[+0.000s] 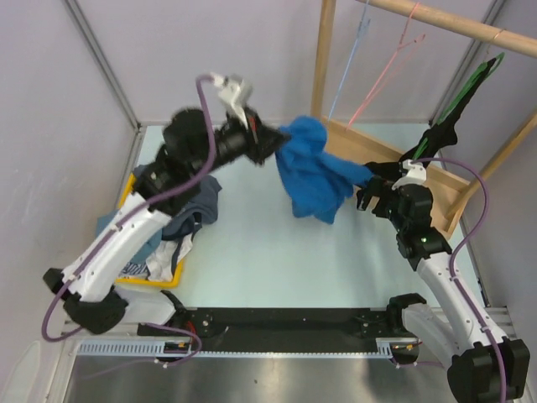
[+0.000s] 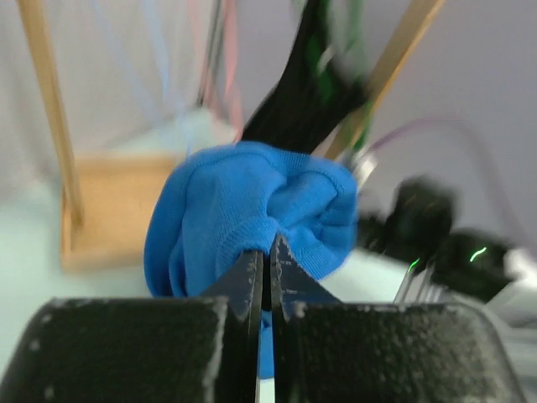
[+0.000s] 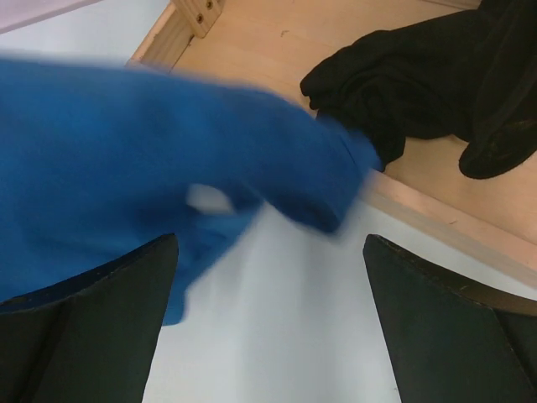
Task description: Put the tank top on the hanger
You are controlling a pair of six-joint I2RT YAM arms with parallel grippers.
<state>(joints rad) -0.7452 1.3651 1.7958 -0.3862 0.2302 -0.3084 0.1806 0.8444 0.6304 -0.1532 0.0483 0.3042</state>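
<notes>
Left gripper [image 1: 270, 143] is clamped tight, fingers [image 2: 245, 281] pressed together w/ a fold of the tank top [image 1: 315, 172] pinched between them. Right gripper [image 1: 366, 198] is spread wide, fingers [image 3: 92, 311] well apart and nothing between them.

Tank top is a bunched blue lump at the left gripper's tip, on the side toward the wooden rack [image 1: 382, 149]. It sits just in front of the rack's left post and overlaps the base's front-left corner in the top view. Whether it touches the base, can't tell. From the pinch it runs down and away from the rack, so the long axis goes rack-side to near-side, lower end pointing away from the rack. One corner is drawn sideways along the rack's front edge to just beside the right gripper. In the right wrist view the fabric is blurred, lying ahead of and partly over that gripper's left finger.

Hanger [image 1: 379, 81] hangs from the rack's top rod, hook up, its wire slanting down toward the left post, well apart from the tank top.
</notes>
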